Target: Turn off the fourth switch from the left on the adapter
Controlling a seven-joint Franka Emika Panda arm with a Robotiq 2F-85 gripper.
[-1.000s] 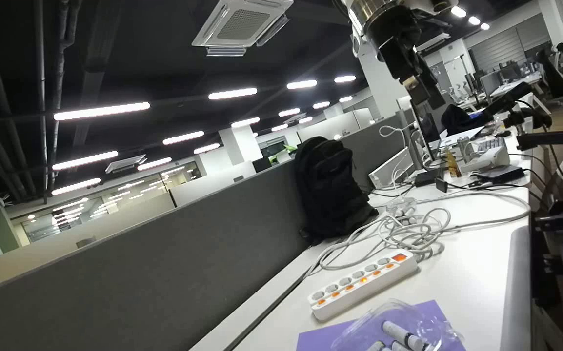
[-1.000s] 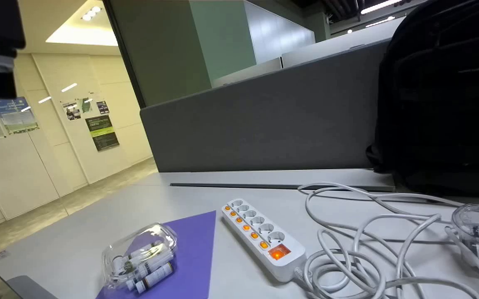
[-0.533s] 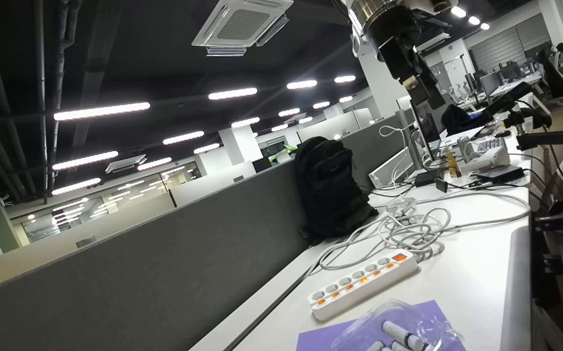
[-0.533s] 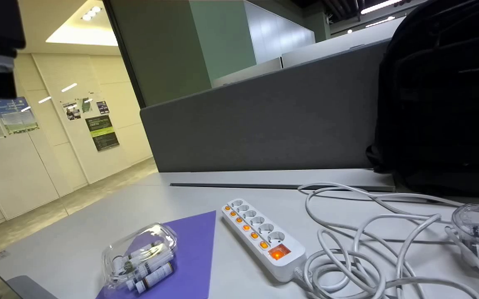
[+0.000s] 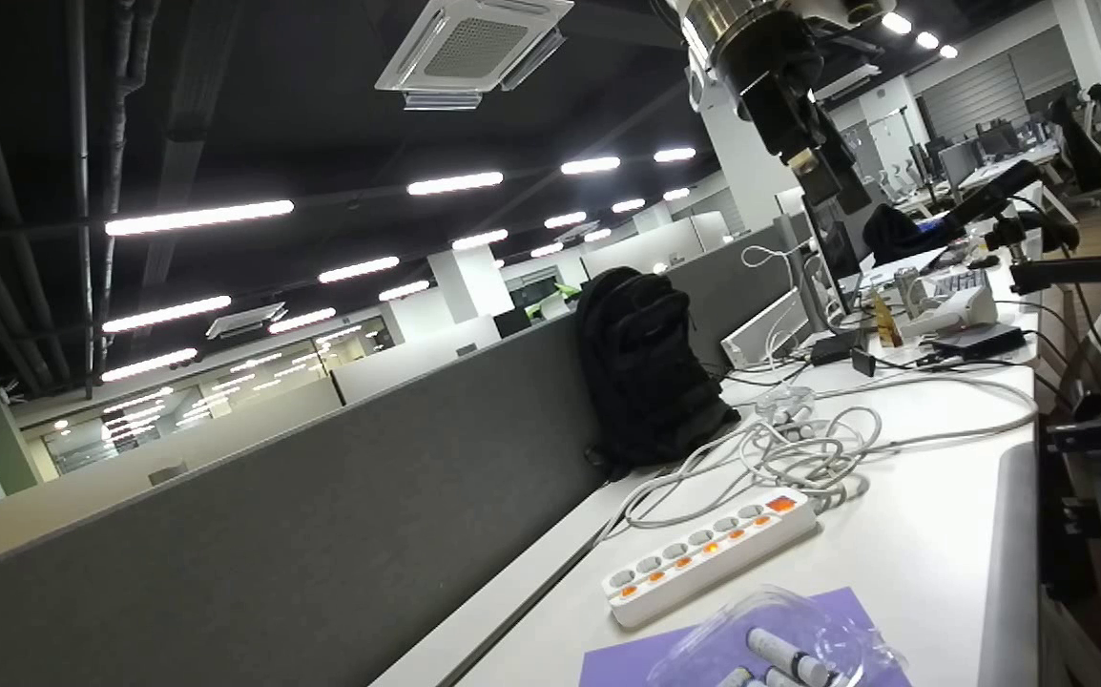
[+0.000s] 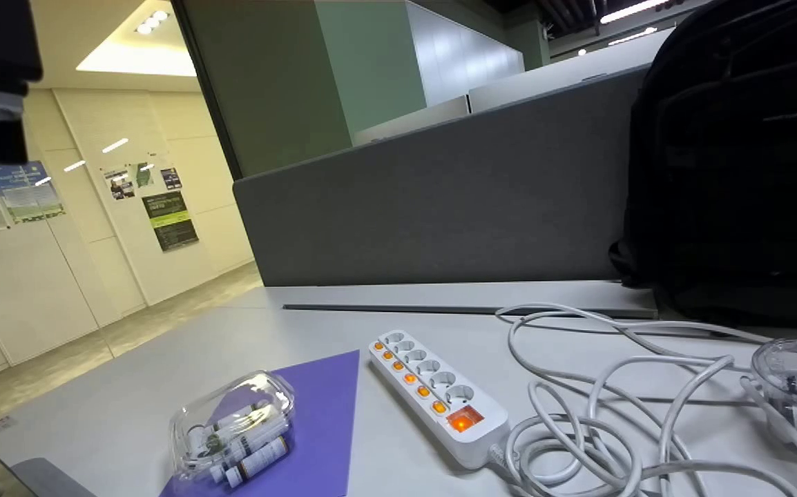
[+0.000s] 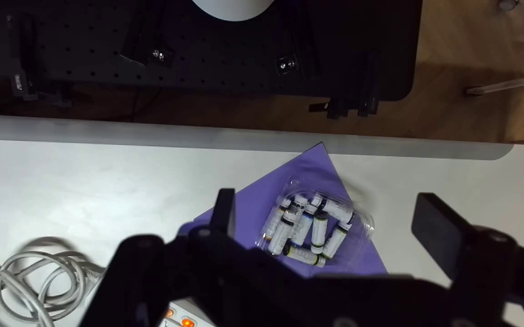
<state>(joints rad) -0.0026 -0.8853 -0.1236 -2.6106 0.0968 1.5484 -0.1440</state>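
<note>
Gripper (image 7: 328, 219) fingers (image 7: 438, 232) wide apart in wrist view, high over the desk (image 6: 164, 345); below, clear plastic box (image 6: 264, 381) of labelled vials (image 6: 258, 460) on the purple sheet (image 6: 326, 414). White power strip (image 6: 434, 388) lies flat just beside the sheet: six round sockets (image 6: 428, 367), six small orange switches (image 6: 423, 391), fourth switch (image 6: 409, 378) from left glowing brightest of those, bigger orange-red switch (image 6: 465, 418) lit at cord (image 6: 499, 458) end. Behind: tangled white cable (image 5: 803, 463), black backpack (image 5: 651, 372), grey partition (image 5: 369, 515).

Against a grey partition (image 5: 398, 515) I see a black backpack (image 5: 651, 372) on the white desk (image 5: 932, 534). A clear plastic box (image 6: 233, 407) of small white-labelled bottles (image 7: 319, 231) sits partly on a purple sheet (image 6: 326, 414). Posters (image 6: 170, 221) hang on a pale wall (image 6: 32, 297).
</note>
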